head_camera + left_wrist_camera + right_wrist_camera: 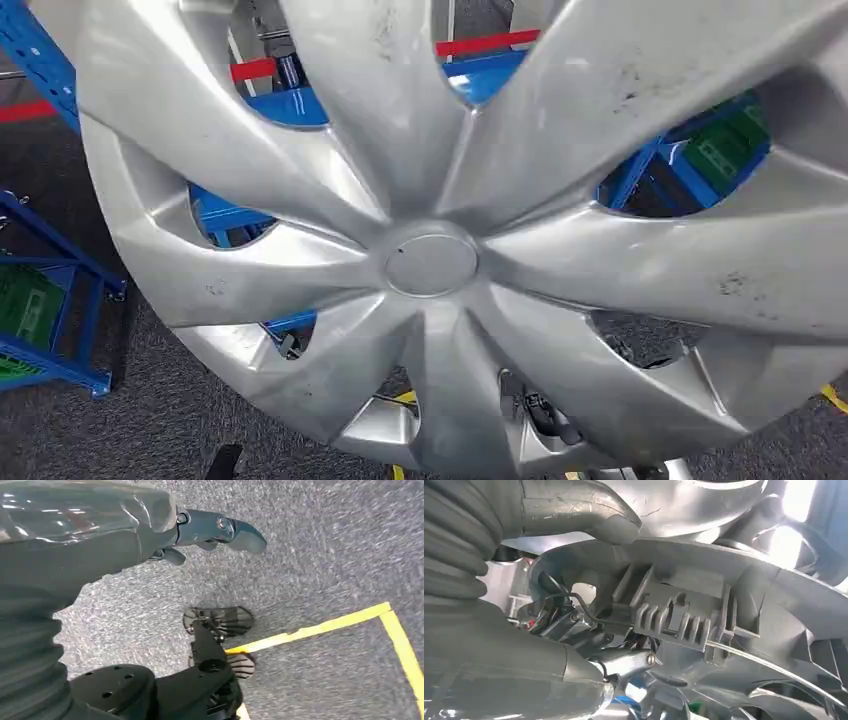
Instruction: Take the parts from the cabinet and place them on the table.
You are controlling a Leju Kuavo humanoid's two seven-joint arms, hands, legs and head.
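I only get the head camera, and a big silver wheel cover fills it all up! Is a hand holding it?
Observer: Yes. The right hand grips the silver plastic wheel cover by its rim, from the back side.
Operator: What's the other hand doing?
Observer: The left hand hangs above the grey carpet floor, holding nothing.
Operator: Is anything on that floor?
Observer: A yellow tape line runs across it.

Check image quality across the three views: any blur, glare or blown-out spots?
Head view: the silver plastic hubcap is sharp, evenly lit, crowding the lens. Left wrist view: the grey speckled carpet is smeared by motion blur. Right wrist view: blown-out backlight at the hubcap's rim; the near right robot hand is soft.
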